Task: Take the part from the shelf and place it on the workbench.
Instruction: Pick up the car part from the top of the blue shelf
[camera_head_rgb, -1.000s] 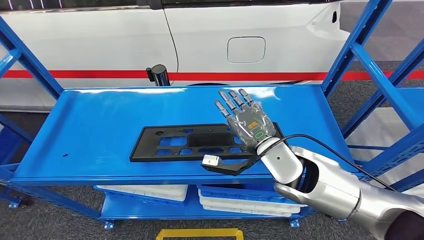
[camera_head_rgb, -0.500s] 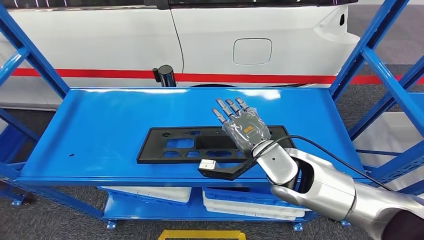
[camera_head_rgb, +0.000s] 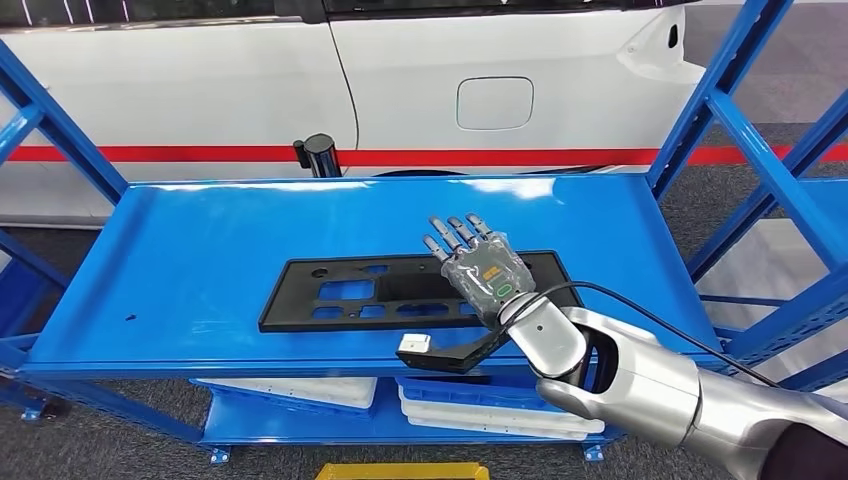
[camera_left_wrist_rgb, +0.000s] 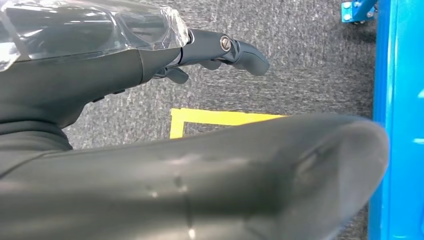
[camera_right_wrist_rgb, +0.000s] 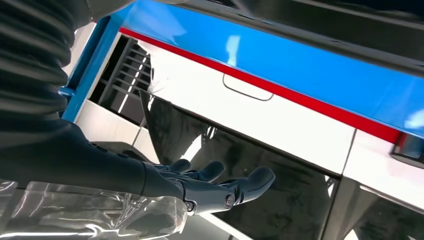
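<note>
a: black part (camera_head_rgb: 410, 292) lies flat on the blue shelf (camera_head_rgb: 200, 260), seen from the head; the right hand (camera_head_rgb: 483, 270) spreads above its right end, fingers straight, holding nothing.

b: left wrist?

a: left hand (camera_left_wrist_rgb: 150, 55) over grey floor (camera_left_wrist_rgb: 300, 65), fingers loosely out, empty.

b: right wrist?

a: fingers (camera_right_wrist_rgb: 220, 187) extended, apart.

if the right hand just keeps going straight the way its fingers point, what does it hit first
Probably the white car. The right hand is open over the black part, fingers pointing across the blue shelf toward the white car. If it is angled downward, it would meet the shelf surface first; depth is unclear.
</note>
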